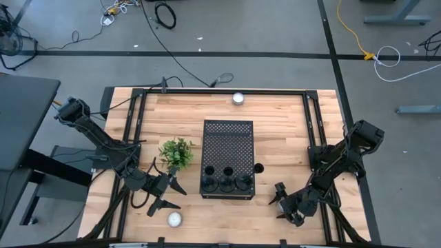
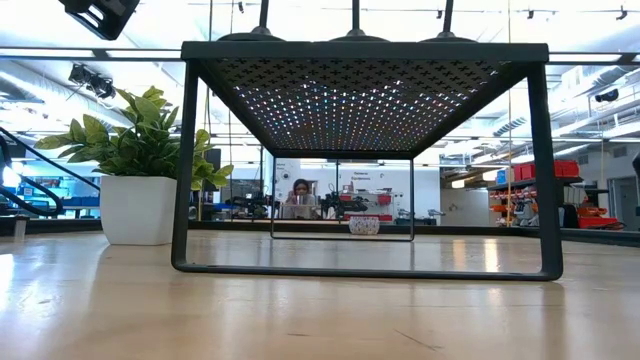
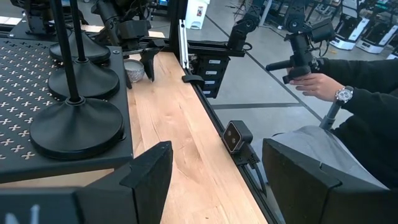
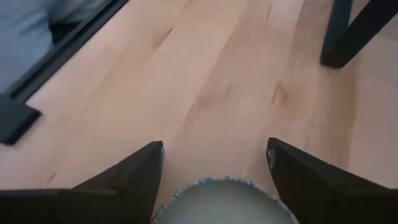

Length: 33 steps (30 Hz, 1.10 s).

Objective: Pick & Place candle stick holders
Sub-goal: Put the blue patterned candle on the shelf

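Three black candle stick holders stand on their round bases on the black perforated box, along its near edge; their bases also show in the left wrist view. The top of one holder shows just right of the box in the high view. My left gripper is open and empty, left of the box's near corner. My right gripper is open near the table's near right, its fingers on either side of a small white round candle. My right gripper has its two fingers on either side of the white candle's rim, which sits on the table. I cannot tell whether the fingers touch it.
A potted plant stands left of the box. White candles lie near the far edge and the near edge. A person's hand holds a device beyond the table's near side. Black frame rails run along the table's sides.
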Motion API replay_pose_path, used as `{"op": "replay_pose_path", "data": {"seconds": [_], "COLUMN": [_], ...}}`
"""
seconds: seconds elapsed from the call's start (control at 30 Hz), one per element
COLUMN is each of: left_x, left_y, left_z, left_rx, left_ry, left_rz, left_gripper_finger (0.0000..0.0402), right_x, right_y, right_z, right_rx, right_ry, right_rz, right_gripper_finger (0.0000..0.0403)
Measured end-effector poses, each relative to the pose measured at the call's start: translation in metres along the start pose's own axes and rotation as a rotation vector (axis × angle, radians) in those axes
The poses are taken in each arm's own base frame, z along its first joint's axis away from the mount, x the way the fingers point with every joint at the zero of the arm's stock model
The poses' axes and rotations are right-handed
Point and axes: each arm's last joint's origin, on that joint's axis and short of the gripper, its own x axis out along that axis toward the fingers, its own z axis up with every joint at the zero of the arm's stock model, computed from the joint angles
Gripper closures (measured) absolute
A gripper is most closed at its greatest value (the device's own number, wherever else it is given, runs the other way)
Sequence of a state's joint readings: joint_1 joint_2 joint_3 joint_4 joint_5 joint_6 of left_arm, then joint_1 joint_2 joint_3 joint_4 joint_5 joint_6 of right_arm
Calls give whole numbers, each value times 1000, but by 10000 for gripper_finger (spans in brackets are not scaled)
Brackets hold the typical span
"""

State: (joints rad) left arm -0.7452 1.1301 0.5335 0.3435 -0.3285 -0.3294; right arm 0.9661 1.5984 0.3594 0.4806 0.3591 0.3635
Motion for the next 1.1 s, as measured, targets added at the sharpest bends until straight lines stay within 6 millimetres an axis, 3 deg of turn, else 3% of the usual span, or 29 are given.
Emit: {"op": "replay_pose_path", "data": {"seconds": [0.67, 0.83, 1.1], "left_x": [0, 0, 0], "left_y": [0, 0, 0], "left_z": [0, 0, 0], "left_rx": [-1, -1, -1], "left_ry": [-2, -2, -2], "left_rz": [1, 1, 1], "left_gripper_finger": [154, 154, 154], "right_x": [0, 0, -4], "right_y": [0, 0, 1], "right_z": [4, 5, 6], "right_rx": [17, 16, -2], "right_ry": [-45, -53, -31], "right_rz": [-3, -9, 51], "right_gripper_finger": [204, 157, 15]}}
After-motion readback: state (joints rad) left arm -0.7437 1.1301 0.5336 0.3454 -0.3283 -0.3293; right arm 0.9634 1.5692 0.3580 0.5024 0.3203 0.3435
